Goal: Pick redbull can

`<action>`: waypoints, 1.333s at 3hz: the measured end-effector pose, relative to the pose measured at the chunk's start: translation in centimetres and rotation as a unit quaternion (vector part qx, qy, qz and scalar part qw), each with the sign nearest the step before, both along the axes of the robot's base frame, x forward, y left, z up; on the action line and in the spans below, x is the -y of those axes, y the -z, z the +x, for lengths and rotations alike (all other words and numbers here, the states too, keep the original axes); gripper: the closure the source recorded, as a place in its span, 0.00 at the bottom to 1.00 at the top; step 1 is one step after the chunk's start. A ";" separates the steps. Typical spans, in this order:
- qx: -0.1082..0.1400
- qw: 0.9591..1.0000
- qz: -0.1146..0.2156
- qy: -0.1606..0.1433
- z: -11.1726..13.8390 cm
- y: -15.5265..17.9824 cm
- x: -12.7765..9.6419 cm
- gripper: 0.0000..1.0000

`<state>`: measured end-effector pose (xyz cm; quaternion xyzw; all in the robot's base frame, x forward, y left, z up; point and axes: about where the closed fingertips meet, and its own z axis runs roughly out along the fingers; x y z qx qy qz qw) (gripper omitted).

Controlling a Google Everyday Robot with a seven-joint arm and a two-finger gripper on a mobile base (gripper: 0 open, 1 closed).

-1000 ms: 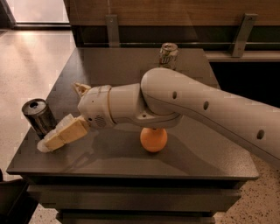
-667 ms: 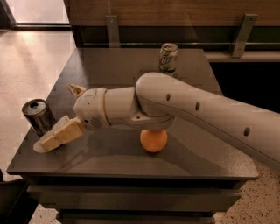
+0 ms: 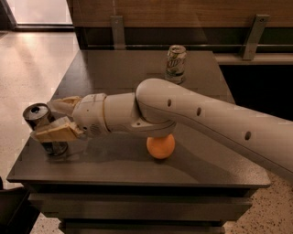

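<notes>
- I read the tabletop as a clock dial, with 12 at the far edge by the wall.
- The table (image 3: 114, 73) is a dark grey, dull-sheened square slab on a stepped base.
- A pale speckled floor (image 3: 32, 59) runs off at 9 and 10 o'clock, bright with glare near the top corner.
- A wood-panelled wall (image 3: 183, 11) stands behind at 12, with a dark ledge below it.
- Two metal brackets are on that wall, one (image 3: 117, 29) at 12 and one (image 3: 252, 36) toward 2.
- There are two cans and one orange.
- The redbull can (image 3: 36, 112) stands upright at 9 o'clock, close to the left edge, its dark top showing.
- The white-and-green soda can (image 3: 176, 63) stands upright at about 1 o'clock, well apart from everything else.
- The orange (image 3: 161, 147) sits near 6 o'clock, just under my arm (image 3: 206, 119).
- My pincer (image 3: 42, 119) is at 9 o'clock, spread open with the redbull can between its two fingers.
- One finger (image 3: 64, 104) is on the far side of the can.
- The other finger (image 3: 55, 133) crosses in front of the can's body.
- I cannot tell whether either finger presses the metal.
- The near finger hides the redbull can's middle, and my arm covers the top of the orange.
- My arm is cut off at the right border.
</notes>
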<state>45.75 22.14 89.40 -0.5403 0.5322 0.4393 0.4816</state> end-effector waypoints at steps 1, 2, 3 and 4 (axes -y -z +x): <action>0.001 1.000 0.000 -0.002 -0.2 -0.1 -0.2 0.64; 0.002 1.000 0.000 -0.004 -0.3 -0.2 -0.3 0.87; 0.003 1.000 -0.001 -0.005 -0.5 -0.2 -0.5 1.00; 0.006 1.000 0.000 -0.013 -0.4 -0.8 -0.7 1.00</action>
